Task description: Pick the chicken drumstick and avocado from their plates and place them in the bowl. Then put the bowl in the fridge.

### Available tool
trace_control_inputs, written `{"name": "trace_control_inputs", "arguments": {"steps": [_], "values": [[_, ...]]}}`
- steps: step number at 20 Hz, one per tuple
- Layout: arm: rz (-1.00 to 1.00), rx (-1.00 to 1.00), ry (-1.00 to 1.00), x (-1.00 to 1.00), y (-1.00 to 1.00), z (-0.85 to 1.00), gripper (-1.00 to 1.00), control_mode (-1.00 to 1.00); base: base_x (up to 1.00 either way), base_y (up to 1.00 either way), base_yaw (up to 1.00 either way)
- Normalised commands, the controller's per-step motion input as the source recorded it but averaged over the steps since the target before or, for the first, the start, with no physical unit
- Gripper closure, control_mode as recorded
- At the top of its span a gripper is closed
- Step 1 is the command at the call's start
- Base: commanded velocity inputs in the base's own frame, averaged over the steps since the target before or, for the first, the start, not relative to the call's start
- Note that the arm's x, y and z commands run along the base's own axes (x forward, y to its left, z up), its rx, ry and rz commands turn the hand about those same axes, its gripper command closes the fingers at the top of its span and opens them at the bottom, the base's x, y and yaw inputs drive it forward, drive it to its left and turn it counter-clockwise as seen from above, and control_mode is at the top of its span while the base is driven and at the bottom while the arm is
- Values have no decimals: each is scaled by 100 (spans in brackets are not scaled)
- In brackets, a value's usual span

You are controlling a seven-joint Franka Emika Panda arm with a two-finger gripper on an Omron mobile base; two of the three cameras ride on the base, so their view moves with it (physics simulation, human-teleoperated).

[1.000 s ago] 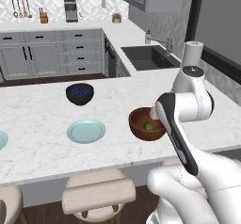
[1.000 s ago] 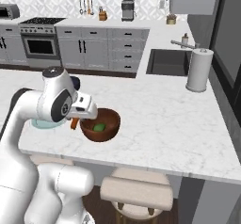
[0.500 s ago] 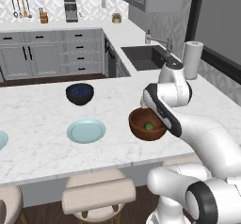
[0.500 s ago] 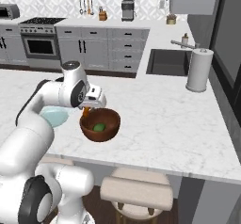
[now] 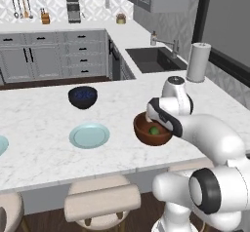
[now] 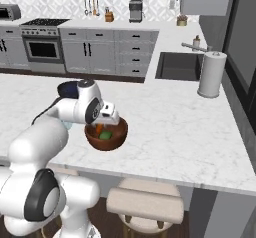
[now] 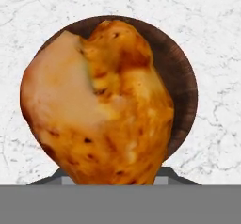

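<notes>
The reddish-brown bowl (image 5: 146, 134) (image 6: 119, 132) stands near the front edge of the white marble counter. The dark green avocado (image 5: 154, 130) (image 6: 105, 136) lies inside it. My gripper (image 6: 103, 124) hangs just over the bowl, shut on the orange-brown chicken drumstick (image 6: 100, 128) (image 7: 101, 105). In the hand view the drumstick covers my fingertips, and the bowl's rim (image 7: 184, 82) rings it from below. One pale teal plate (image 5: 89, 135) lies bare to the left of the bowl. A second plate (image 5: 1, 145) shows at the left edge.
A dark navy bowl (image 5: 82, 97) (image 6: 67, 88) sits behind the plates. A paper towel roll (image 5: 197, 62) (image 6: 210, 74) stands by the sink (image 5: 156, 59). Stools (image 5: 100, 202) line the counter's front. A tall dark grey panel (image 6: 242, 37) rises at the right; I cannot tell whether it is the fridge.
The arm has swung from the bowl's near left side to right above it, carrying the drumstick along. The bowl and avocado have stayed put.
</notes>
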Motion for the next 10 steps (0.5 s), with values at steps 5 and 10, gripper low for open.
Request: {"name": "trace_control_inputs", "arguments": {"steps": [5,10], "values": [[0,0,0,35,4,-26,100,-100,0,0,0],[1,0,0,49,3,-20,100,-100,0,0,0]]}}
